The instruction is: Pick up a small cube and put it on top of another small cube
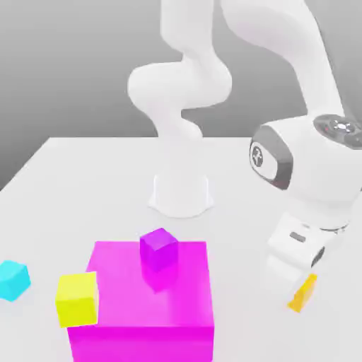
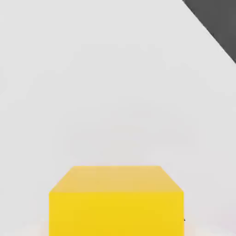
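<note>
Gripping the small cube (image 1: 302, 293), the gripper (image 1: 305, 281) sits clenched on it at the exterior view's right, low over the bench (image 1: 85, 177). Hand view puts the small cube (image 2: 116, 203) right under the gripper, yellow top face squarely ahead, white surface beyond. Tilted a bit in the exterior view, cube looks just off or barely on the bench, can't tell which.

Step in hand, my read: lift and carry to another small cube. Doing it well: raise straight up first, keep the grip firm so the cube doesn't rotate, clear the big magenta block (image 1: 145, 304) on the way across. Candidate targets all lie away from the gripper toward the exterior view's left: purple cube (image 1: 158, 249) on top of the magenta block, lemon-yellow cube (image 1: 76, 298) on its front corner, cyan cube (image 1: 13, 278) farthest off. Level the cube before release, centre it over the target.

Surface: plain white bench, smooth, no clutter near the gripper. Room: grey featureless backdrop, arm base (image 1: 181, 192) mid-bench behind the blocks.
</note>
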`<state>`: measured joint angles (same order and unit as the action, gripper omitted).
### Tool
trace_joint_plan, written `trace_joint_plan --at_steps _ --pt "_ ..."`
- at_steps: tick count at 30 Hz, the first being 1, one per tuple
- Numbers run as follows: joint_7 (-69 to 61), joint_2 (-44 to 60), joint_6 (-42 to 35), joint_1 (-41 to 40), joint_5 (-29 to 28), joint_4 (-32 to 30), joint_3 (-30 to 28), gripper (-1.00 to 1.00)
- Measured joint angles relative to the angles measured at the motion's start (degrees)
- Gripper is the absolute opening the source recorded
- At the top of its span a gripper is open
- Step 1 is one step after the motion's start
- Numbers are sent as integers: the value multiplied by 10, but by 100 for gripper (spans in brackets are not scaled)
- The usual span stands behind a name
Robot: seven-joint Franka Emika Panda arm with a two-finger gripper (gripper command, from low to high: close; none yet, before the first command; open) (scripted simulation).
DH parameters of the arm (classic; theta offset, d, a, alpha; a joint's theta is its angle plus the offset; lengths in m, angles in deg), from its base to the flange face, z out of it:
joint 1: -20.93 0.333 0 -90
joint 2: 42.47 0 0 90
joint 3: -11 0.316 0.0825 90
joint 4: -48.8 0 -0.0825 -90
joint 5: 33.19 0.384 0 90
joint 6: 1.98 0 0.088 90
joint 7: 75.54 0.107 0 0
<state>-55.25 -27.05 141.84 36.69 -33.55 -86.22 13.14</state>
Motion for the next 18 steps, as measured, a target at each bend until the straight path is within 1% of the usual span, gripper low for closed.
trace_joint_plan --at_steps 6,9,15,18 --pt "-13 37 -85 -61 10 106 -58 -100" --pt "-18 41 -110 -100 16 138 -95 -100" --pt "-25 18 -118 -180 32 141 -171 -100" --pt "-26 -3 -92 -223 43 105 -216 -100"
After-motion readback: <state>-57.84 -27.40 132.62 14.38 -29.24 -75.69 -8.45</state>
